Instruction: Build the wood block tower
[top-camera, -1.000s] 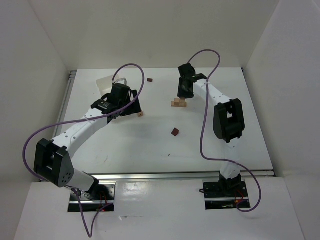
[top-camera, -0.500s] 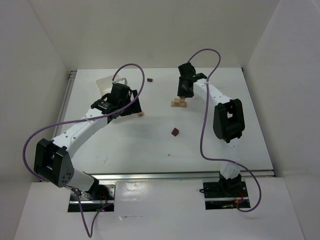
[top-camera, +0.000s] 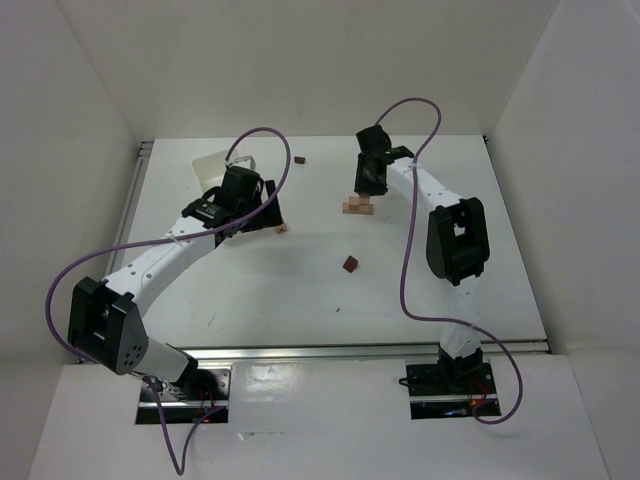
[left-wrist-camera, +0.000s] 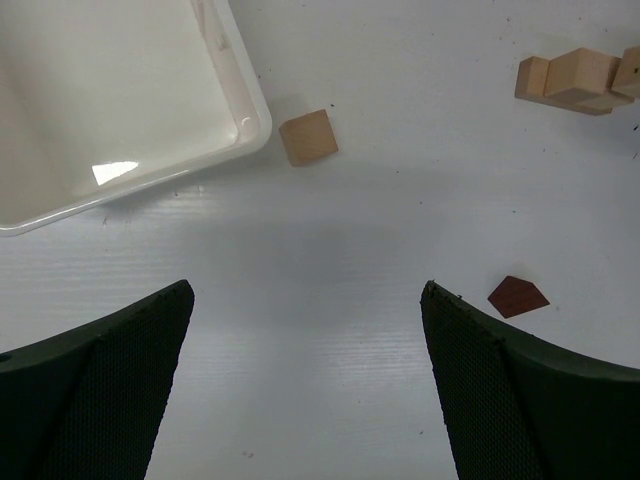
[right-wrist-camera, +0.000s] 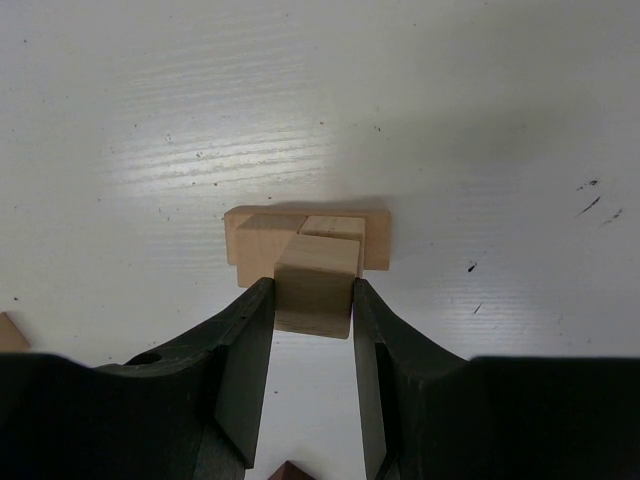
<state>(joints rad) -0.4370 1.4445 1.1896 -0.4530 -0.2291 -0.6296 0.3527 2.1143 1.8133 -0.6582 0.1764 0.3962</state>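
Wood block tower (top-camera: 357, 206) is noted toward the far side of the surface (top-camera: 300, 290) as a low stack of tan pieces. Right tool (right-wrist-camera: 311, 290) is positioned directly over the tower, pinching a tan cube (right-wrist-camera: 318, 268) between its fingers. Whether the cube rests on the stack cannot be told. Left tool (left-wrist-camera: 305, 300) is held well left of the tower, jaws spread wide. A loose tan block (left-wrist-camera: 308, 137) is recorded left of the tower, just beside the white tray (left-wrist-camera: 245, 110). A maroon piece (top-camera: 349, 264) lies near the tower, on the side toward the arm bases.
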